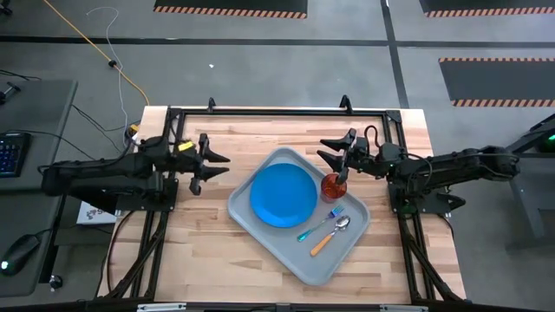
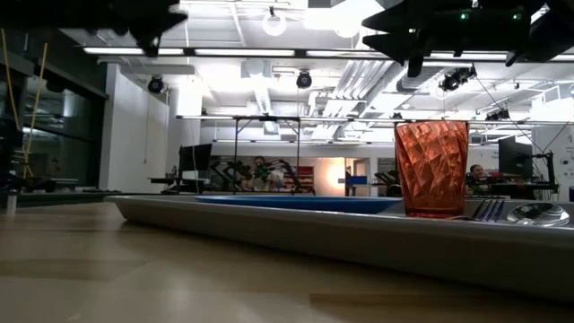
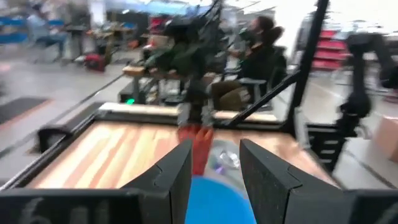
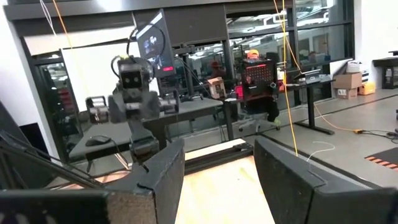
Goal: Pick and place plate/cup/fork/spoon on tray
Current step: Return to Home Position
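Your right claw (image 1: pixel 323 149) hangs partly open and empty, and the cup (image 1: pixel 332 185) stands upright on the tray (image 1: pixel 329 264) just below its fingertips. The plate (image 1: pixel 284 195), fork (image 1: pixel 312 229) and spoon (image 1: pixel 328 237) lie past the cup on that tray. Your left claw (image 1: pixel 224 166), also partly open but closing, moves beside the tray's opposite edge.

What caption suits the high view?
Plate, cup, fork and spoon on the tray; left claw and right claw open, empty.
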